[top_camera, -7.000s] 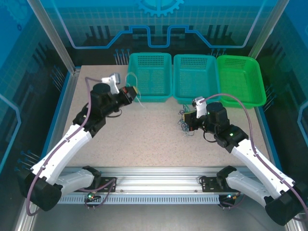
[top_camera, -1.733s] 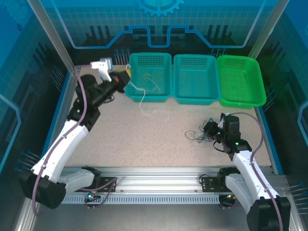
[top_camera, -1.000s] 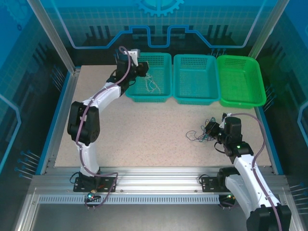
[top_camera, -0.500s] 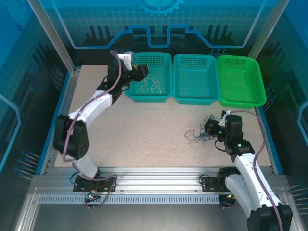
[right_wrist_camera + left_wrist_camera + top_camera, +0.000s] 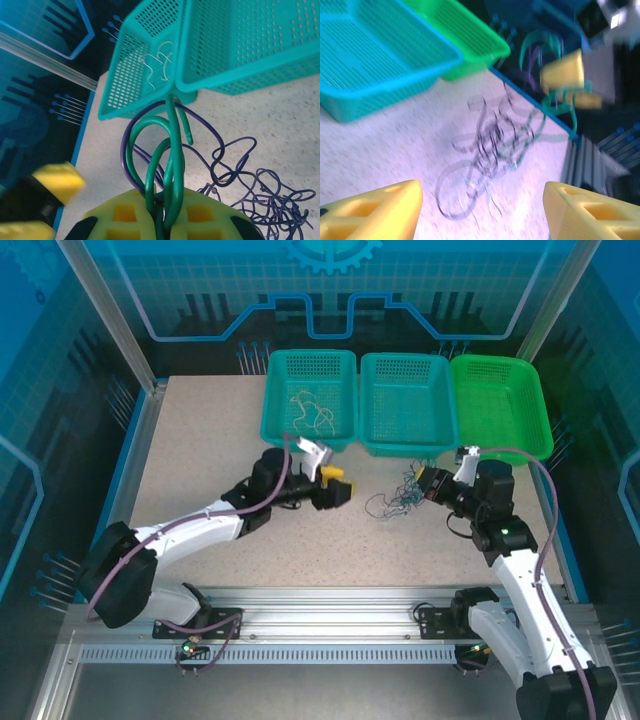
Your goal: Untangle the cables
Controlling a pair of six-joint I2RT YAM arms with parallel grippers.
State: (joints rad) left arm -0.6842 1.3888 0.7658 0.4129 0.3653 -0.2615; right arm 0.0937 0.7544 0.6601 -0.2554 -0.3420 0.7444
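Top view: the cables sit mid-table, with the left gripper at their nine o'clock and the right gripper at three. Left wrist: fingers spread wide, cables at twelve. Right wrist: fingers pinch the cables' green loops.

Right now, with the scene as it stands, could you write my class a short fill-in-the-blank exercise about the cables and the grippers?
1. The pale beige cable lies inside a ____ basket.
2. The green cables are pinched between the yellow fingers of the ____ arm.
3. The left gripper, facing the tangle on the table, has its jaws ____.

Missing words: teal; right; open.
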